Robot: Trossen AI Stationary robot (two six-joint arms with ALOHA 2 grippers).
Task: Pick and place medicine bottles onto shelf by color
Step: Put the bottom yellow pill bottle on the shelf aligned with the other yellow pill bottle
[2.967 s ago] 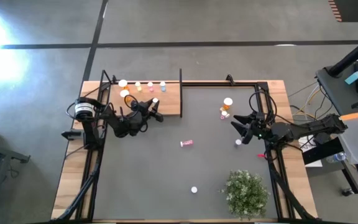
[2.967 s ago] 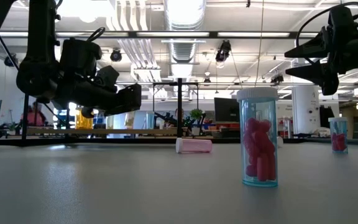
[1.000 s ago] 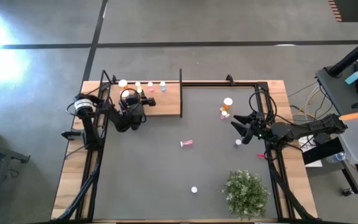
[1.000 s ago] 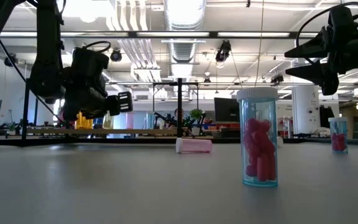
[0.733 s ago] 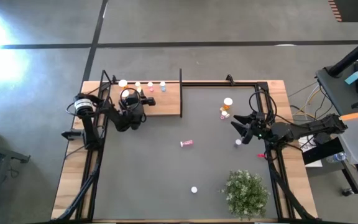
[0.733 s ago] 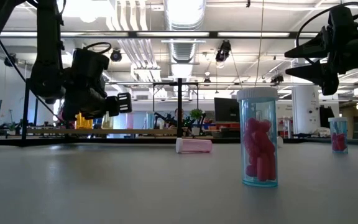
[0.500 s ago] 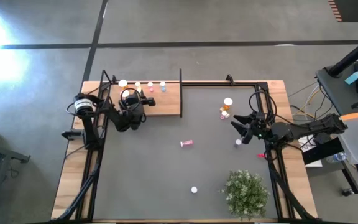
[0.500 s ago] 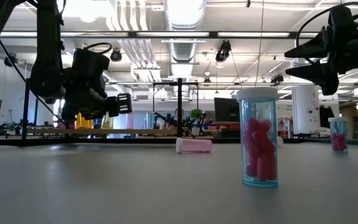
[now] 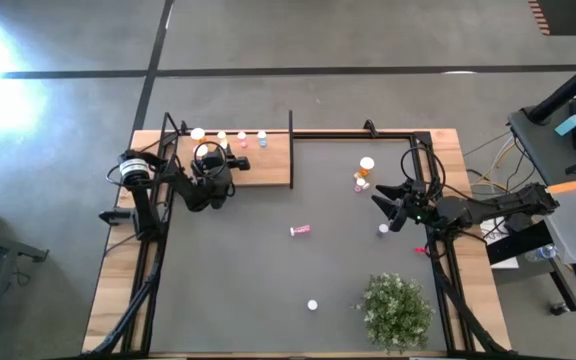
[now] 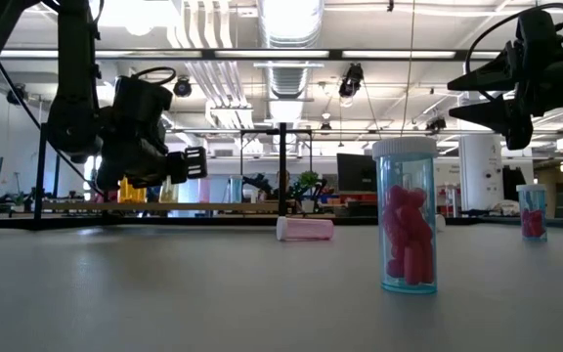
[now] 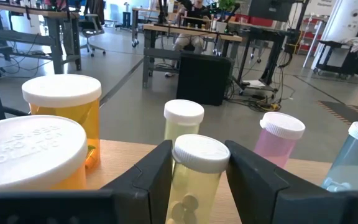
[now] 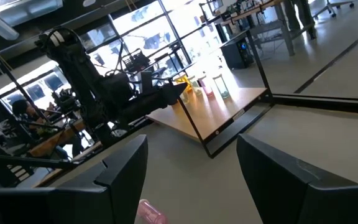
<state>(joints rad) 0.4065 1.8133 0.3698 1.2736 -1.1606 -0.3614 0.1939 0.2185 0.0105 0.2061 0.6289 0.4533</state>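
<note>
The left gripper (image 11: 199, 177) grips a yellow-green bottle (image 11: 194, 180) between its fingers over the wooden shelf (image 9: 268, 162) in the upper left of the high view — orange, pale yellow, pink and blue bottles stand in a row behind it. At right centre the right gripper (image 9: 380, 208) hangs with its jaws spread wide and empty, near an orange bottle (image 9: 366, 166). A pink bottle (image 9: 301, 231) lies on its side mid-table — another, blue with pink pills (image 10: 406, 217), stands in the low view's foreground.
</note>
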